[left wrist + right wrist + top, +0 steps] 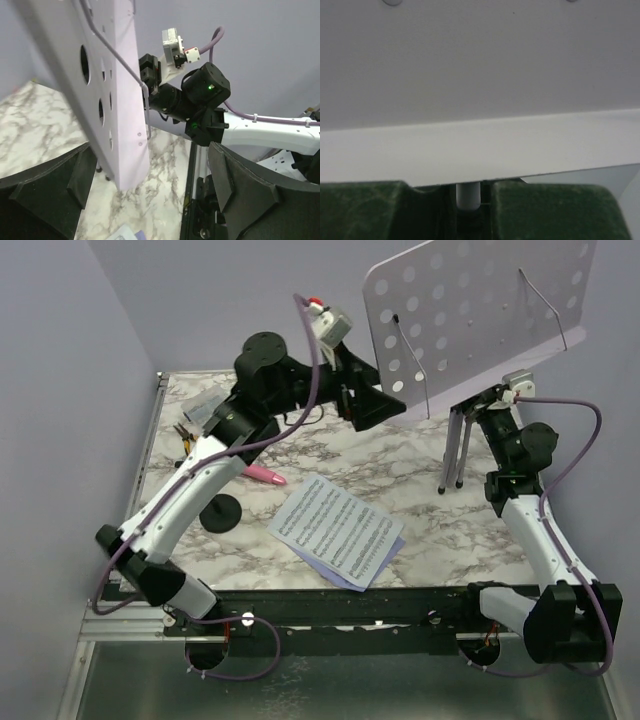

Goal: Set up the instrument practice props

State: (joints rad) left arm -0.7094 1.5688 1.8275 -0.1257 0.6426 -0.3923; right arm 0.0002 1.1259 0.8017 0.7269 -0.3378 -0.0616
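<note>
The lavender perforated music-stand desk stands raised at the back right on thin silver tripod legs that are folded together. My right gripper is shut on the stand's pole just under the desk; the right wrist view shows the grey pole between the pads and the desk's underside above. My left gripper is open and empty by the desk's lower left edge. Printed sheet-music pages lie at the front centre. The pink microphone lies beside the black round-based mic stand.
Orange-handled pliers and a clear plastic box lie at the back left under my left arm. The lavender walls close in at the back and both sides. In the left wrist view, my right arm is just beyond the desk.
</note>
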